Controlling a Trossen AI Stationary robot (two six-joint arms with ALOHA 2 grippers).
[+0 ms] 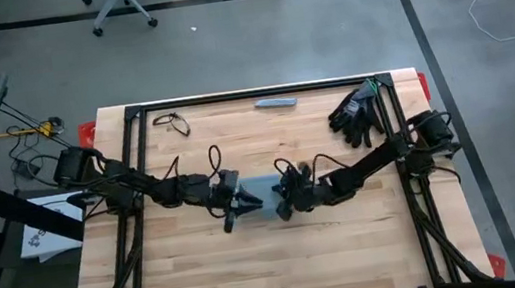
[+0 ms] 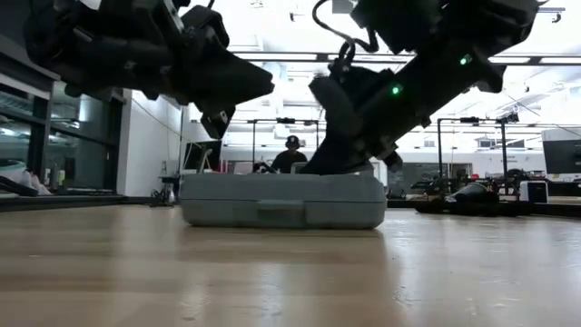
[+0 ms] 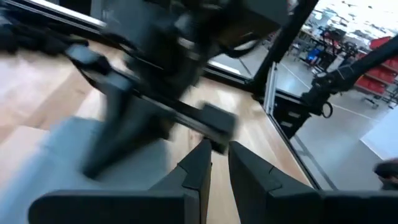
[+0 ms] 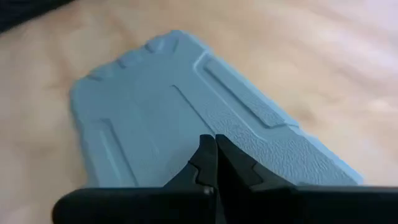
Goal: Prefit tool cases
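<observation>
The blue-grey tool case (image 1: 262, 190) lies closed and flat on the wooden table, its latch tab facing the near edge (image 2: 281, 213). My right gripper (image 1: 286, 203) is shut and stands on the case's lid (image 4: 155, 106), slanting down from the right (image 2: 343, 162). My left gripper (image 1: 237, 207) hovers at the case's left end, above lid height (image 2: 218, 123). A narrow gap shows between its fingers (image 3: 219, 152), and it touches nothing. The left wrist view also shows the case (image 3: 56, 162) with the right gripper (image 3: 130, 118) on it. My right gripper rests its shut fingertips (image 4: 208, 155) on the top of the closed lid (image 4: 186, 134), toward the case's right part. It comes from above, slanting in from the table's right. The case lies flat on the table under it.
Black gloves (image 1: 358, 115) lie at the far right of the table. A slim grey bar (image 1: 275, 103) sits near the far edge, and a pair of dark-framed glasses lies at the far left. A black frame (image 1: 261, 93) borders the table. A person (image 2: 292, 156) sits in the room behind.
</observation>
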